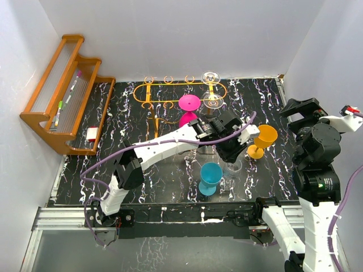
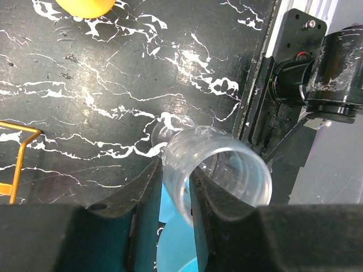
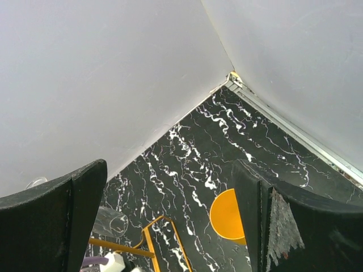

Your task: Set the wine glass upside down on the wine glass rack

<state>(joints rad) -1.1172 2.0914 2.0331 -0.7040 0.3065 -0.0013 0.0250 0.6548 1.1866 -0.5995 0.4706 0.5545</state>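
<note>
**Black marble table, clear glass in the closing clamp**

White walls, marbled table (image 1: pixel 130 116). My left gripper (image 2: pixel 174 174) is closing on the bowl wall of the wine glass (image 2: pixel 227 164), low beside the blue glass (image 1: pixel 211 177) and well short of the gold rack (image 1: pixel 170 86). It's thin, slick and brittle, so I'd squeeze gently; the stem looks safer. The right gripper (image 3: pixel 170 215) hangs with fingers wide apart.

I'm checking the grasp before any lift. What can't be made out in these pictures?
Wine glass stem: left wrist view, blurred behind its own clear bowl; top view, faint below the clear bowl.
Blue glass: left wrist view, cut off by the bottom edge and the fingers.
Wine glass rack: right wrist view, only a corner shows.
</note>
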